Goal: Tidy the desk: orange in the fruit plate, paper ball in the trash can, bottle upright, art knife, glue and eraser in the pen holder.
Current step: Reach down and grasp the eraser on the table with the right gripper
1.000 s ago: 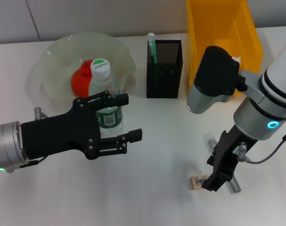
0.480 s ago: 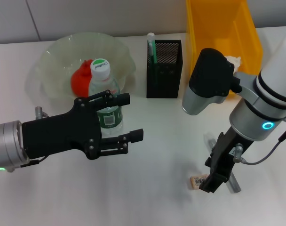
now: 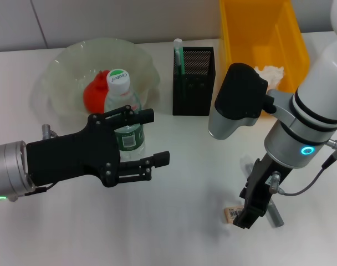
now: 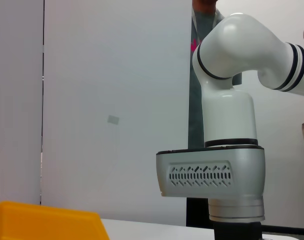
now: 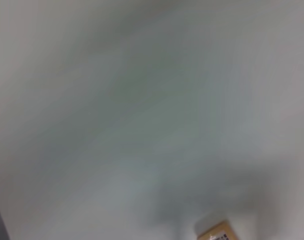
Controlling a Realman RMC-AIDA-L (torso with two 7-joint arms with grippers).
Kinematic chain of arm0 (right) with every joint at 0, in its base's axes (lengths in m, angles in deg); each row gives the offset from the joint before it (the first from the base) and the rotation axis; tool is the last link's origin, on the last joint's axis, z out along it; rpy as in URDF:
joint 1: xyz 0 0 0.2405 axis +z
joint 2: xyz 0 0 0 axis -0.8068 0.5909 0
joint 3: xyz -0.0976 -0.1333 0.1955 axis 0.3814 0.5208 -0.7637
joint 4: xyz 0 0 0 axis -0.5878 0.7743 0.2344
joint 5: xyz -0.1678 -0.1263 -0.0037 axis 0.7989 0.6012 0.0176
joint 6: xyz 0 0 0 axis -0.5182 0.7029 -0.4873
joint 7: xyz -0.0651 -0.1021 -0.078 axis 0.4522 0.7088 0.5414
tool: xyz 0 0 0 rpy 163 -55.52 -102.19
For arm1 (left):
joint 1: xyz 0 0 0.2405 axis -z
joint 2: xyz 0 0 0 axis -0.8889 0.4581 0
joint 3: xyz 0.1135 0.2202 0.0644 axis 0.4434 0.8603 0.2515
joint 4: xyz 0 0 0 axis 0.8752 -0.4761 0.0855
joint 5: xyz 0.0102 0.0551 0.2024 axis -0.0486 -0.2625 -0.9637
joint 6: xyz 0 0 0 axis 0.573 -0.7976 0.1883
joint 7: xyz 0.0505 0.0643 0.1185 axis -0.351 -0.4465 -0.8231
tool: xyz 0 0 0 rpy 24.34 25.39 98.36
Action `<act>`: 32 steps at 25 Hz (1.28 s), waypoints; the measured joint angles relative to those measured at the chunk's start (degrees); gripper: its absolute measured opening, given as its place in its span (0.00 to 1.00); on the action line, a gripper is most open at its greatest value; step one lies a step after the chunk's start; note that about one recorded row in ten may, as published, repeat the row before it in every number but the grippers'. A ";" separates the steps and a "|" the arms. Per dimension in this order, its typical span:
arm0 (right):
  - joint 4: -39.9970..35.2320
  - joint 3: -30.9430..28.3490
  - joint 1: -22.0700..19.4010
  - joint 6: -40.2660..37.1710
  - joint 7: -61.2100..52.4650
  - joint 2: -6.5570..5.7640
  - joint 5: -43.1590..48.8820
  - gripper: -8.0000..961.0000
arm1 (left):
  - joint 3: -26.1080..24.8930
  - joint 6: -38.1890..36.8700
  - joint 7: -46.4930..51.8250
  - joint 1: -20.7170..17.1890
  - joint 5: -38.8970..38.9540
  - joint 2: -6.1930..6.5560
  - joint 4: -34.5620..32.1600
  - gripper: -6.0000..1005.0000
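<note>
The beige eraser (image 3: 232, 214) lies on the white desk at the front right; it also shows in the right wrist view (image 5: 216, 232). My right gripper (image 3: 243, 217) points down, right beside it. My left gripper (image 3: 159, 137) is open at the front left, its jaws in front of the upright bottle (image 3: 122, 111) without closing on it. The orange (image 3: 94, 95) lies in the fruit plate (image 3: 66, 64). The paper ball (image 3: 270, 73) lies in the yellow trash can (image 3: 238, 33). The pen holder (image 3: 193, 83) stands at the back centre.
A green-and-white stick (image 3: 178, 54) stands in the pen holder. A silver tool (image 3: 276, 216) lies on the desk just right of my right gripper, and a pale translucent item (image 3: 247, 165) lies behind it. The trash can's corner (image 4: 47, 222) shows in the left wrist view.
My right arm has shifted left and slightly forward, bringing its gripper closer over the eraser and uncovering the paper ball in the bin. My left arm and the bottle have not moved.
</note>
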State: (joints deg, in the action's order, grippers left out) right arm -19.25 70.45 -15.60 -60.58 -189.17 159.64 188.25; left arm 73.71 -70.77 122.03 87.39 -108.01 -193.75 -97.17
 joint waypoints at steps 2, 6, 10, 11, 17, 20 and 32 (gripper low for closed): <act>0.00 0.59 0.09 0.24 -0.18 0.05 0.10 0.66 | 0.01 0.00 0.00 0.04 0.00 0.00 0.01 0.81; 0.02 2.49 0.59 0.84 -1.09 0.06 0.17 0.66 | 0.12 0.03 0.00 0.04 0.00 0.01 0.02 0.81; 0.00 3.99 1.11 1.23 -1.78 0.03 0.27 0.66 | 0.16 0.06 -0.03 0.00 0.01 0.02 0.02 0.81; -0.01 4.11 1.22 1.29 -1.91 0.03 0.29 0.66 | 0.18 0.05 -0.05 -0.07 0.01 0.02 -0.02 0.81; 0.21 4.86 1.64 1.66 -2.30 0.00 0.42 0.66 | 0.18 0.06 -0.71 -0.30 0.00 0.02 0.00 0.81; 0.12 5.75 1.70 1.83 -2.78 0.00 1.04 0.66 | 0.18 0.03 -0.74 -0.31 0.00 0.02 0.02 0.81; -0.18 7.40 1.93 2.52 -3.66 0.03 2.32 0.66 | 0.18 0.25 -0.79 -0.29 0.00 0.02 0.02 0.81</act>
State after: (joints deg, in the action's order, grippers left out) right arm -19.43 77.84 -13.67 -58.06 -192.83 159.66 190.57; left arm 73.89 -70.52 121.24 87.10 -108.01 -193.73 -97.15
